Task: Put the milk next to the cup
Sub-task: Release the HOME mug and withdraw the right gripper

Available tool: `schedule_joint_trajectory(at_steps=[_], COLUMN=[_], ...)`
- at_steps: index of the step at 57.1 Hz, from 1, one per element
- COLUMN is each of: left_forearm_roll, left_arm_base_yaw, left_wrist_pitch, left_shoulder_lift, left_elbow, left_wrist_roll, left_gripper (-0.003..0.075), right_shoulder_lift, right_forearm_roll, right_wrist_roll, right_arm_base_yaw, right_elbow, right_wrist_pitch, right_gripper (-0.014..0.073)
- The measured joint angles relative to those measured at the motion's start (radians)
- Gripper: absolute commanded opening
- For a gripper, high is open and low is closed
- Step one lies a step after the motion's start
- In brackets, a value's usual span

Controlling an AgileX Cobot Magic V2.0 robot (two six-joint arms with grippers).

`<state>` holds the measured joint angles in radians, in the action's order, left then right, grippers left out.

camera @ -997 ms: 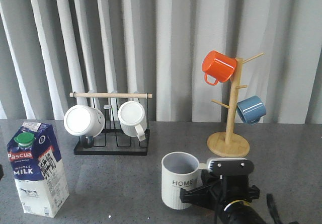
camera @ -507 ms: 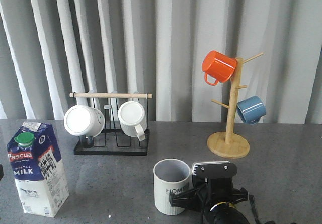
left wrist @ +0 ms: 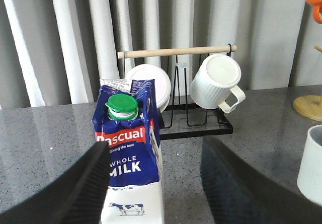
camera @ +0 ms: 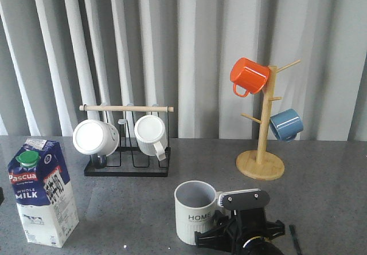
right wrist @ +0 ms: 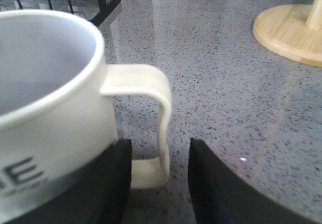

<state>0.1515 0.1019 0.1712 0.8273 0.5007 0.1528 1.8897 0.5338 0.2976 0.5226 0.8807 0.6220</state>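
cream cup (right wrist: 55,113) handle between right fingers (right wrist: 113,183), narrow gap; milk (left wrist: 132,153) ahead of part-open left fingers (left wrist: 75,189).

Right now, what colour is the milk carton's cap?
Green; the cap on the milk shows best in the left wrist view.

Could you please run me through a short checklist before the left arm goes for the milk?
1. Milk upright, green cap on: ok.
2. Left gripper open, fingers still short of the carton: ok; not closed on it.
3. Cup upright on the table: ok.
4. Right gripper let go of the cup handle: fingers straddle it; contact cannot tell.
5. Bare table between milk and cup for the carton: ok in the front view.
6. Mug rack away from that path: ok, it stands farther back.
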Motion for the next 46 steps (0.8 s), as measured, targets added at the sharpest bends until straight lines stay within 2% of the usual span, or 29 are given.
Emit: schedule_joint_trajectory(at_steps=[8, 18, 25, 37, 42, 46], left_forearm_roll=[0.0, 0.0, 0.0, 0.0, 0.0, 0.0], left_arm_base_yaw=[0.0, 0.0, 0.0, 0.0, 0.0, 0.0], left_wrist_pitch=[0.0, 0.0, 0.0, 0.0, 0.0, 0.0], left_shoulder_lift=[0.0, 0.0, 0.0, 0.0, 0.0, 0.0], left_elbow=[0.0, 0.0, 0.0, 0.0, 0.0, 0.0], left_wrist_roll=[0.0, 0.0, 0.0, 0.0, 0.0, 0.0], left_gripper=[0.0405, 0.0405, 0.0405, 0.0405, 0.0405, 0.0405], right_shoulder_lift=[-0.083, -0.245, -0.405, -0.695, -0.825, -0.923], right_forearm_roll=[-0.065, -0.283, -0.445, -0.668, -0.735, -0.768], right_wrist_roll=[-0.005, -0.078, -0.188, -0.311, -0.354, -0.379], right_arm_base_yaw=[0.0, -0.021, -0.095, -0.295, -0.365, -0.409], right_elbow=[-0.091, -0.186, -0.19, -0.193, -0.197, -0.197], right_wrist_pitch=[0.003, -0.048, -0.185, -0.401, -0.466, -0.503], right_gripper=[0.03, 0.03, 0.03, 0.0282, 0.0219, 0.0103])
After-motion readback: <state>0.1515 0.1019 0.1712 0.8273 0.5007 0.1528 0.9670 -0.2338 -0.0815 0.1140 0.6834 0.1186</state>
